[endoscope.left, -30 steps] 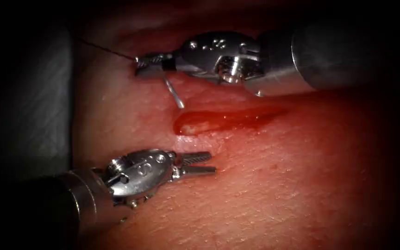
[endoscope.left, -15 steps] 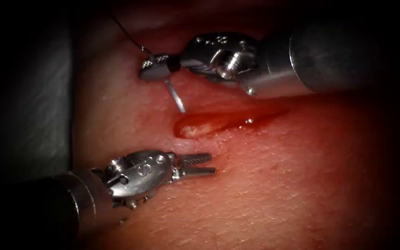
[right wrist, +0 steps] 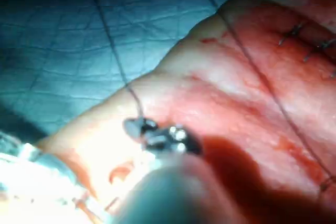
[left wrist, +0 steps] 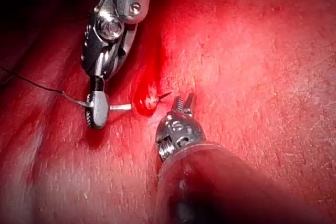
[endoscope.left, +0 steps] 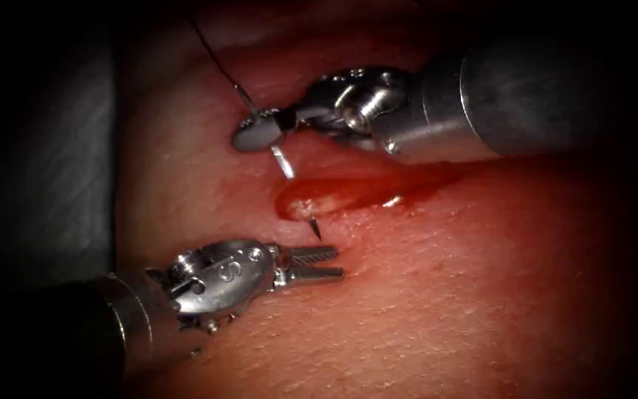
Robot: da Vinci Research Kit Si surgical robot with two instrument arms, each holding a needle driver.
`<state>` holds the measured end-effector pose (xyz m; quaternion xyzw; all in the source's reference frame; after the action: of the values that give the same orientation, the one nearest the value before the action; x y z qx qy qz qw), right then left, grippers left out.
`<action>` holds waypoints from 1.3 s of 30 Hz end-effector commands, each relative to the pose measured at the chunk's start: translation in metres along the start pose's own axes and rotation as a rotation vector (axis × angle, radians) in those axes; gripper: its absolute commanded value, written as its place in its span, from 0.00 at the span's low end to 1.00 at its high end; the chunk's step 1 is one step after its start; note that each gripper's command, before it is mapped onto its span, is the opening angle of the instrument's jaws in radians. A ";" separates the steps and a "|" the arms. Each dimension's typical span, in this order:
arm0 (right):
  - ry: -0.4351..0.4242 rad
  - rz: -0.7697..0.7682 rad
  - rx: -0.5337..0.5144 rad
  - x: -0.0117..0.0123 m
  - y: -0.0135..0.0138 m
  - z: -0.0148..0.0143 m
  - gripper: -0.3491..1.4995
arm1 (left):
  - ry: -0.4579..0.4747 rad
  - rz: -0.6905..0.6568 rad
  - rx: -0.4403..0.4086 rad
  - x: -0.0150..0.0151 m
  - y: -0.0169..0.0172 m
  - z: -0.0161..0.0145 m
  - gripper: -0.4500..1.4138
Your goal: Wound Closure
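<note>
My right hand (endoscope.left: 258, 131) is clamped on the needle (endoscope.left: 283, 161) close to its tail, where the thread (endoscope.left: 219, 63) joins and runs off up and away over the tissue (endoscope.left: 444, 295). The needle's body goes down from those jaws into the upper lip of the cut (endoscope.left: 356, 188), and its tip (endoscope.left: 314, 228) stands out of the lower lip, a short dark point just above my left hand (endoscope.left: 317, 262). A second ago that tip was buried; it has come through since, with the right wrist rolled over.

My left hand lies beside the exit point with its jaws a little apart and nothing between them; the left wrist view has the point (left wrist: 164, 96) just off its jaws.

The needle is thin, hard steel, smooth and wet with the red fluid (endoscope.left: 407, 185), so I judge it slippery and apt to swivel in a loose grip. Best taken flat across the jaws, a little behind the point where the curve is thicker, never on the sharp end itself, which would blunt. The thread looks fine and easily frayed. The tissue seems soft and tears if the needle is levered against its curve
</note>
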<state>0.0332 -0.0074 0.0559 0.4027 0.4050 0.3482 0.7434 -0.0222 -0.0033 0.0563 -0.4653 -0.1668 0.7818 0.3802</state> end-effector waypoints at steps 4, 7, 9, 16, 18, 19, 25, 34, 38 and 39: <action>-0.003 0.025 0.007 -0.0006 0.0001 0.0009 0.00 | 0.000 -0.001 -0.002 -0.0005 0.0001 0.0009 0.17; -0.017 0.092 0.026 -0.0013 0.0001 0.0005 0.00 | 0.000 0.000 -0.003 -0.0005 0.0000 0.0008 0.18; -0.025 0.112 0.035 -0.0019 0.0000 0.0003 0.00 | 0.000 0.000 -0.003 -0.0005 0.0000 0.0008 0.18; -0.065 0.127 0.066 -0.0039 -0.0007 0.0005 0.00 | 0.000 0.000 -0.003 -0.0005 0.0000 0.0008 0.18; -0.067 0.115 0.082 -0.0045 -0.0012 0.0005 0.00 | 0.000 0.000 -0.003 -0.0005 0.0000 0.0008 0.18; -0.050 0.116 0.068 -0.0046 -0.0012 0.0005 0.00 | 0.000 0.000 -0.003 -0.0005 0.0000 0.0008 0.18; 0.158 0.010 -0.174 -0.0032 0.0001 -0.0002 0.48 | 0.000 -0.001 -0.003 -0.0005 0.0000 0.0008 0.18; 0.195 -0.055 -0.246 -0.0015 -0.0001 -0.0002 0.89 | -0.003 0.000 -0.002 -0.0005 0.0001 0.0009 0.16; 0.192 -0.134 -0.255 -0.0013 -0.0001 -0.0004 0.86 | -0.003 0.000 -0.002 -0.0005 0.0001 0.0009 0.16; 0.193 -0.137 -0.256 -0.0011 -0.0001 -0.0005 0.85 | -0.003 0.000 -0.002 -0.0005 0.0001 0.0009 0.16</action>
<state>0.0317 -0.0076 0.0556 0.2407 0.4526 0.3833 0.7683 -0.0222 -0.0034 0.0563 -0.4644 -0.1672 0.7825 0.3796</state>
